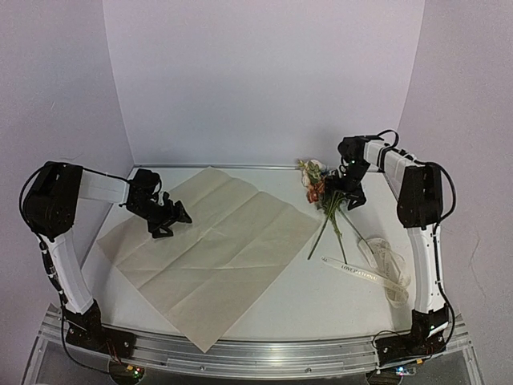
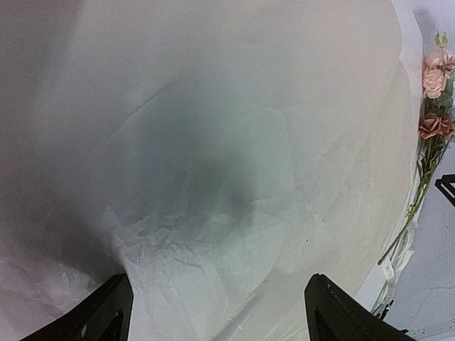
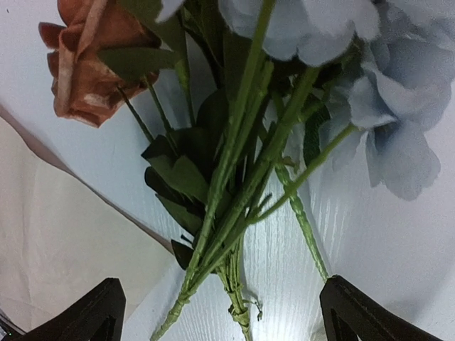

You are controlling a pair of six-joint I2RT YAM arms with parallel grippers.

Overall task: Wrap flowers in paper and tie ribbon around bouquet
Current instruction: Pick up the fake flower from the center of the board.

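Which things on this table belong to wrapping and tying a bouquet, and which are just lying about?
Belong to the job:
- the paper, spread flat
- the flowers, lying to the right of the sheet
- the ribbon, loose on the right side, nearer the arm bases

Just lying about:
- no spare items show; besides these there is only the table and the backdrop

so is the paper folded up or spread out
Spread out: the paper lies as one open sheet on the table, only crease lines crossing it.
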